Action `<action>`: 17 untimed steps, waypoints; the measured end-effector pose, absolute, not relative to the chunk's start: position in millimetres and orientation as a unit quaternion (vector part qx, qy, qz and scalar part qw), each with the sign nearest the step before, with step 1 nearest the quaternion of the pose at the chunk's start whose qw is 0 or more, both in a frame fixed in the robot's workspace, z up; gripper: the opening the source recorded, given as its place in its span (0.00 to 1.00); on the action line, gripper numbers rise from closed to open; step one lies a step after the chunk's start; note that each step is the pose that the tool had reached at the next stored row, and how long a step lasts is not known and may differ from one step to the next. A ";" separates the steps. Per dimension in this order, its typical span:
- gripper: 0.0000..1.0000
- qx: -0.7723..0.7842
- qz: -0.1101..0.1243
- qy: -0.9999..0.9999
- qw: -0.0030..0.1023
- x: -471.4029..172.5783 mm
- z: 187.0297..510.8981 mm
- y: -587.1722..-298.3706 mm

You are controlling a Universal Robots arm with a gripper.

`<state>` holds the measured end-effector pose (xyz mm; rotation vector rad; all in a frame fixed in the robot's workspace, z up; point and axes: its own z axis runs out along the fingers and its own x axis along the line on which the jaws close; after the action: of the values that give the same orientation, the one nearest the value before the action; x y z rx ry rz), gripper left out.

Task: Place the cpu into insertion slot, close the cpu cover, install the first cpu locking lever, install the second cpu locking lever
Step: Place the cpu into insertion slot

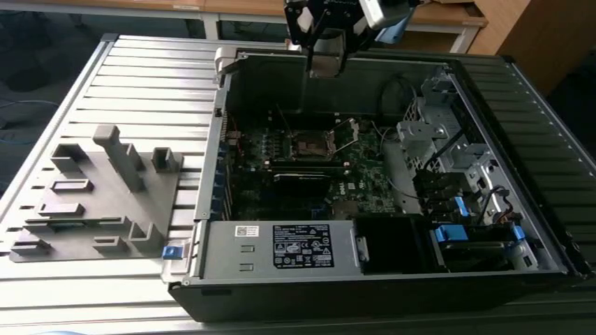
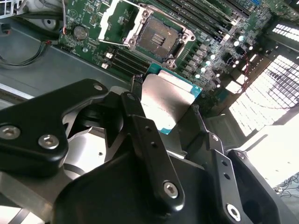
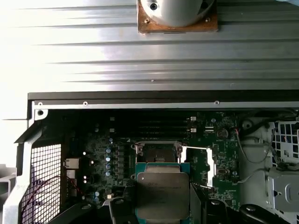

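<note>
The cpu (image 2: 170, 100) is seen pinched by two opposite edges between the black fingers (image 2: 145, 130) of the gripper (image 2: 166, 106), with its dull metal top and green border left exposed beyond the fingertips in both wrist views. It is carried above the open computer case (image 1: 279, 246), and the insertion slot (image 2: 159, 37) on the motherboard (image 2: 93, 18) lies below and a little ahead of the fingertips, well apart from the chip. The cpu cover (image 3: 198, 163) is swung back just beside the slot, so the contact field is left uncovered. The chip is judged to be light, rigid and flat, with smooth edges that could slip if the pinch were loose. Its underside and the socket contacts are judged fragile. A hold by the side edges, as shown, is judged the right one, since the faces are left untouched and the chip can be lowered level.
</note>
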<state>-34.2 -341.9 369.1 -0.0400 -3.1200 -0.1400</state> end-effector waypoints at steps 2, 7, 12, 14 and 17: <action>0.54 -0.013 -0.045 -0.999 0.009 -34.2 368.1 -341.9; 0.54 -0.013 -0.045 -0.999 0.009 -34.3 364.3 -341.9; 0.54 -0.013 -0.045 -0.999 0.009 -34.4 361.3 -341.9; 0.54 -0.013 -0.045 -0.999 0.009 -34.4 360.7 -341.9; 0.54 -0.013 -0.045 -0.999 0.009 -34.4 360.4 -341.9</action>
<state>-34.4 -341.9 360.4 -0.0399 -3.1209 -0.1398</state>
